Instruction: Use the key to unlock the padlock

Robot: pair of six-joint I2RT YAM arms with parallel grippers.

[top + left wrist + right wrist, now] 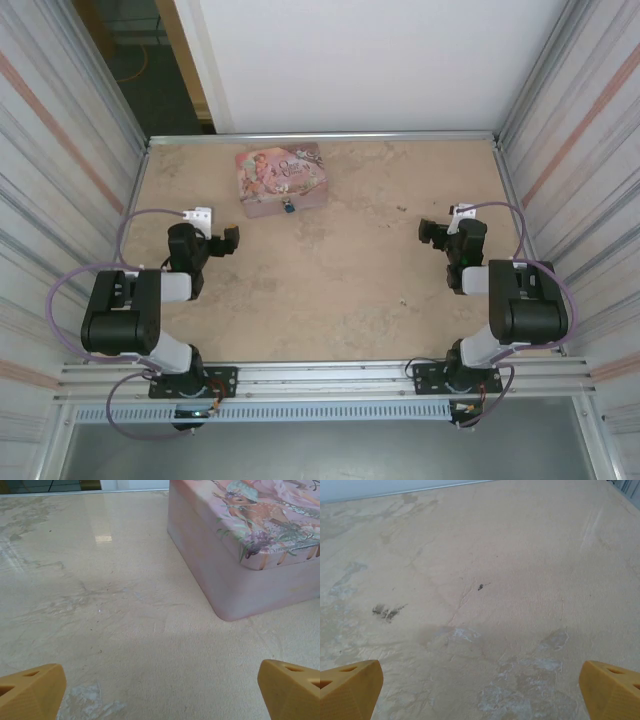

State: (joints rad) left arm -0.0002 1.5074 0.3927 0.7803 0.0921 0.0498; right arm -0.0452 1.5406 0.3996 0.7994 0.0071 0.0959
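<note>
At the far left of the table (360, 280), the pink illustrated tin (281, 176) sits with its lid down, so whatever it holds is hidden. The tiny blue padlock (287, 207) hangs against the tin's near wall, apparently on the clasp. Whether its shackle is closed is too small to tell.

The task looks unstarted: no key can be made out on the table or in either gripper. Finding the key, picking it up, steadying the lock, and inserting and turning the key all appear to be left.

The left gripper (229, 240) hovers near the tin's near-left corner, jaws spread wide and empty. The right gripper (431, 232) hangs well apart over bare tabletop, jaws also released and holding nothing.
</note>
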